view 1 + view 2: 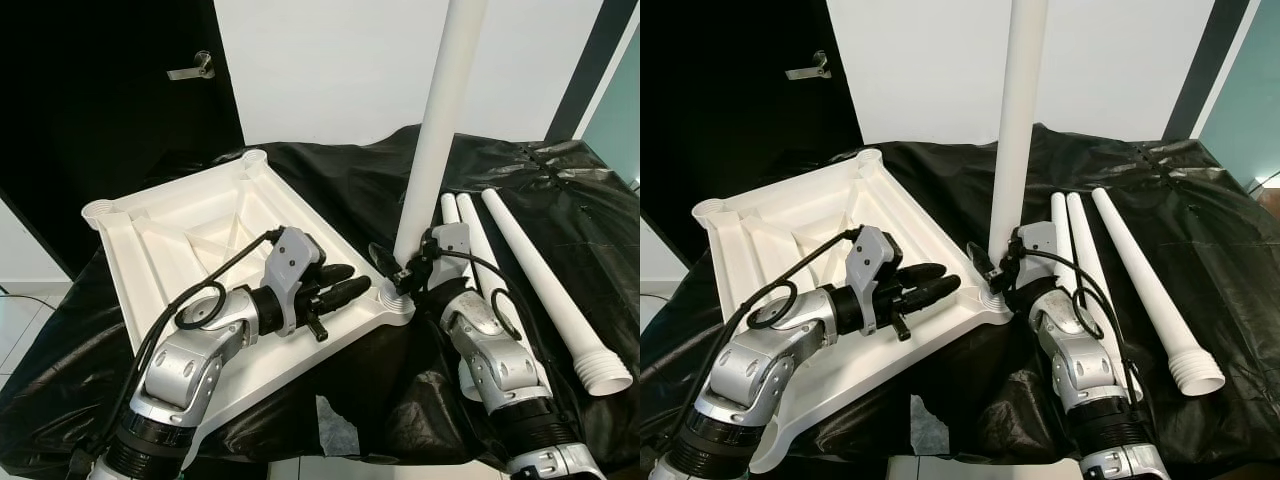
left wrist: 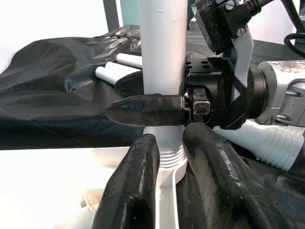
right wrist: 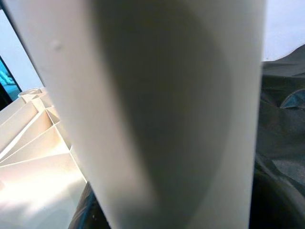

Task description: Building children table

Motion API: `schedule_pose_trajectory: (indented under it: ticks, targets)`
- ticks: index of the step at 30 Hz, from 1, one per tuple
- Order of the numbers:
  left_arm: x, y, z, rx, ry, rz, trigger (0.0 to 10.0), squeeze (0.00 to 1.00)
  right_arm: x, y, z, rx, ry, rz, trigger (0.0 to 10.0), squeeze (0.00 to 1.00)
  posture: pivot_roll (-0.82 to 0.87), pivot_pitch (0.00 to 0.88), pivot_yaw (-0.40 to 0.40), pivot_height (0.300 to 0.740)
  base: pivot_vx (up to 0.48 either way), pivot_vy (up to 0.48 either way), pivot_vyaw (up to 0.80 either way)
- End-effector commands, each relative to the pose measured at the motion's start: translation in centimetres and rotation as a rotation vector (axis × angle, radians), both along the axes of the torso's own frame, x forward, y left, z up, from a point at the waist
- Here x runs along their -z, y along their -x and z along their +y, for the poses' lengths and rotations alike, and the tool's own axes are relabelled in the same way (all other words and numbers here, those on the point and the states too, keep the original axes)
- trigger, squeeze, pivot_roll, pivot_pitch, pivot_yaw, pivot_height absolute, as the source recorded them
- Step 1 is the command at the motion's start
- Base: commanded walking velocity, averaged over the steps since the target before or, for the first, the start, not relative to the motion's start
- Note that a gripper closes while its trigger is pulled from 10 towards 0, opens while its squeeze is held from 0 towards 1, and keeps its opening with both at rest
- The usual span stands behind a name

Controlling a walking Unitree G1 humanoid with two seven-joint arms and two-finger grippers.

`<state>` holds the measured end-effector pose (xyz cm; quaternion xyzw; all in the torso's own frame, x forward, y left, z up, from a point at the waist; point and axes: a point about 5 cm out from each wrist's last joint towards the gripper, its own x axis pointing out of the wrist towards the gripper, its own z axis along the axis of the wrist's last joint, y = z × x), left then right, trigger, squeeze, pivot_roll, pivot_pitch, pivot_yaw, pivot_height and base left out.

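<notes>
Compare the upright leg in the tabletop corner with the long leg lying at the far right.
The upright leg stands nearly vertical with its threaded end in the tabletop corner socket; the far-right leg lies flat on the black cover. The right gripper clamps the upright leg near its base; nothing touches the far-right leg. The far-right leg's ribbed end is exposed; the upright leg's sits at the socket. Both are white tapered tubes.

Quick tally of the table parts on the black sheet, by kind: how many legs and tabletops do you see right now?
Upright leg standing in the tabletop's corner socket, right gripper closed on it: 1
Loose legs lying on the sheet: 3
White tabletop, underside up, left gripper hovering above it: 1
Total: 5 parts
</notes>
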<state>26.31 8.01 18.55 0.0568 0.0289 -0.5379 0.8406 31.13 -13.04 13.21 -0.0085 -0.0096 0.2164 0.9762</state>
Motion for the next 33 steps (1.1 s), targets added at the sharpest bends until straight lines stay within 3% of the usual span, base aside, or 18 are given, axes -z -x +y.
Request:
schedule_pose_trajectory:
  ticks: [1, 7, 9, 11, 14, 28, 29, 30, 33]
  targets:
    - [-0.4, -0.3, 0.1, -0.059, -0.010, -0.022, 10.0, 0.00, 5.1, 1.3, -1.1, 0.046, 0.070, 0.260, 10.0, 0.00, -0.01, 0.000, 0.035, 0.740, 0.000, 0.000, 0.00]
    - [-0.3, -0.3, 0.2, -0.064, -0.009, -0.022, 10.0, 0.00, 4.7, 1.6, -0.3, 0.130, 0.014, 0.213, 10.0, 0.00, 0.00, 0.000, 0.026, 0.740, 0.000, 0.000, 0.00]
    - [-0.3, -0.2, 0.2, -0.068, -0.007, -0.022, 10.0, 0.00, 3.9, 2.1, 0.8, 0.314, -0.079, 0.153, 10.0, 0.00, 0.00, 0.000, 0.019, 0.740, 0.000, 0.000, 0.00]
    - [-0.3, -0.2, 0.1, -0.070, -0.006, -0.024, 10.0, 0.00, 3.6, 2.6, 1.6, 0.408, -0.146, 0.140, 10.0, 0.00, 0.01, 0.000, 0.011, 0.740, 0.000, 0.000, 0.00]
    - [-0.3, -0.2, 0.2, -0.072, -0.006, -0.025, 10.0, 0.00, 3.6, 2.9, 2.4, 0.409, -0.170, 0.142, 10.0, 0.00, 0.01, 0.000, 0.010, 0.740, 0.000, 0.000, 0.00]
    - [-0.2, -0.2, -0.1, -0.057, -0.012, -0.029, 10.0, 0.00, 2.2, 3.0, 2.5, 0.385, -0.145, 0.036, 10.0, 0.00, 0.00, 0.000, 0.017, 0.740, 0.000, 0.000, 0.00]
    - [-0.1, -0.1, -0.1, -0.054, -0.017, -0.030, 10.0, 0.00, 2.0, 3.0, 2.3, 0.377, -0.155, 0.019, 10.0, 0.32, 0.00, 0.000, 0.017, 0.740, 0.000, 0.000, 0.00]
    - [0.0, -0.1, -0.2, -0.054, -0.022, -0.032, 10.0, 0.00, 1.7, 3.0, 2.1, 0.368, -0.149, -0.007, 10.0, 1.00, 0.00, 0.000, 0.016, 0.740, 0.000, 0.000, 0.00]
    - [0.1, 0.0, -0.2, -0.055, -0.028, -0.033, 10.0, 0.00, 1.3, 3.0, 1.8, 0.343, -0.141, -0.035, 10.0, 1.00, 0.00, 0.000, 0.016, 0.740, 0.000, 0.000, 0.00]
